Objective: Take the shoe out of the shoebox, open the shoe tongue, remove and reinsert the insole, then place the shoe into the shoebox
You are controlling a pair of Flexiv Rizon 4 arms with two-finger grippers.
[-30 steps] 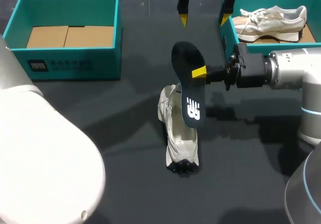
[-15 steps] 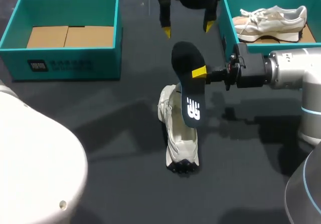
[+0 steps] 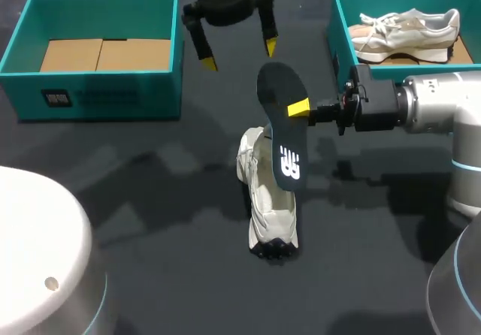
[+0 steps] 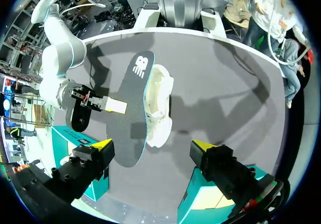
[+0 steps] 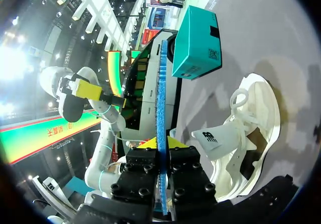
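Insole, dark and upright, sits pinched edgewise in the right gripper just above the white shoe lying on the table; the left gripper hangs spread, holding nothing.

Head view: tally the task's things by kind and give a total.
Shoeboxes: 2 (left shoebox, right shoebox)
Shoes: 2 (loose shoe, boxed shoe)
Insoles: 1 (insole)
Total: 5
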